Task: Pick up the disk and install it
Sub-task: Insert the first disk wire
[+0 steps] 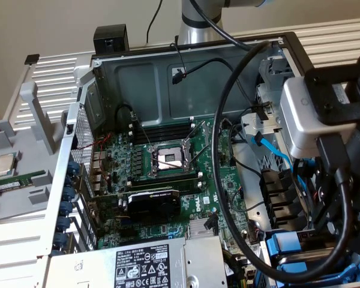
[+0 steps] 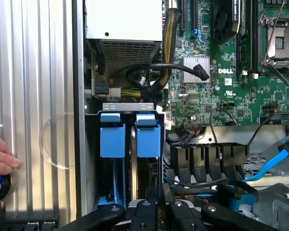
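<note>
Two blue-framed drives stand side by side in the drive bay point(image 2: 127, 107) at the case's corner. The disk point(image 2: 148, 137) is the one in line with my fingers; its dark edge runs back between them. The similar drive point(image 2: 112, 137) sits in the slot beside it. My gripper point(image 2: 162, 210) is down over the bay, its black fingers point(image 2: 144, 211) close together on the disk's near end. In the exterior view the wrist block point(image 1: 315, 111) hangs over the bay at the lower right, with a blue carrier point(image 1: 285, 246) below it.
The open case holds the motherboard point(image 1: 186, 180), an empty processor socket point(image 1: 168, 159), a graphics card point(image 1: 153, 201) and the power supply point(image 1: 144, 264). Thick black cables point(image 1: 228, 180) and a blue cable point(image 2: 274, 161) loop near the bay. A person's hand point(image 2: 1, 159) rests on the ribbed table.
</note>
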`<act>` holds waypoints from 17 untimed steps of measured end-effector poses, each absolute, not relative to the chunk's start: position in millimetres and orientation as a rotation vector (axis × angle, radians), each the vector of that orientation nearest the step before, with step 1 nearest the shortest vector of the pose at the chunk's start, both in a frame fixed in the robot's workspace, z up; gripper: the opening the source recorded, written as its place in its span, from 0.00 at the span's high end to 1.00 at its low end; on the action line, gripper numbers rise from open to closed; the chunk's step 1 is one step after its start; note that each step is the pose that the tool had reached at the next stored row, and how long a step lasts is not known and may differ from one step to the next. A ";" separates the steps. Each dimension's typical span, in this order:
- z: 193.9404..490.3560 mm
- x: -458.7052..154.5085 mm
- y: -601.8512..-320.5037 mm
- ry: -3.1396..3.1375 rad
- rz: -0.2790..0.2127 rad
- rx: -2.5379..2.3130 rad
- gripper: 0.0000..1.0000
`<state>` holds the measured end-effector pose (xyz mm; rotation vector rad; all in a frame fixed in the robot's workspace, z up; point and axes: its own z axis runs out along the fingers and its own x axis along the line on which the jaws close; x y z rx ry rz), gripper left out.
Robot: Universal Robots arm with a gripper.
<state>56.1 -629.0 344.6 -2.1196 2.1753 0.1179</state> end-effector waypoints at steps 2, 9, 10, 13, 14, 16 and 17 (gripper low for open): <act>344.6 54.9 -629.0 2.174 0.114 -2.119 0.84; 344.6 53.5 -628.7 2.175 0.098 -2.121 0.84; 344.5 53.4 -628.7 2.175 0.097 -2.121 0.84; 344.6 53.3 -628.7 2.175 0.095 -2.121 0.84; 344.6 53.1 -628.6 2.174 0.095 -2.121 0.84; 344.6 52.7 -628.7 2.174 0.094 -2.120 0.84; 344.5 52.5 -628.4 2.173 0.093 -2.120 0.84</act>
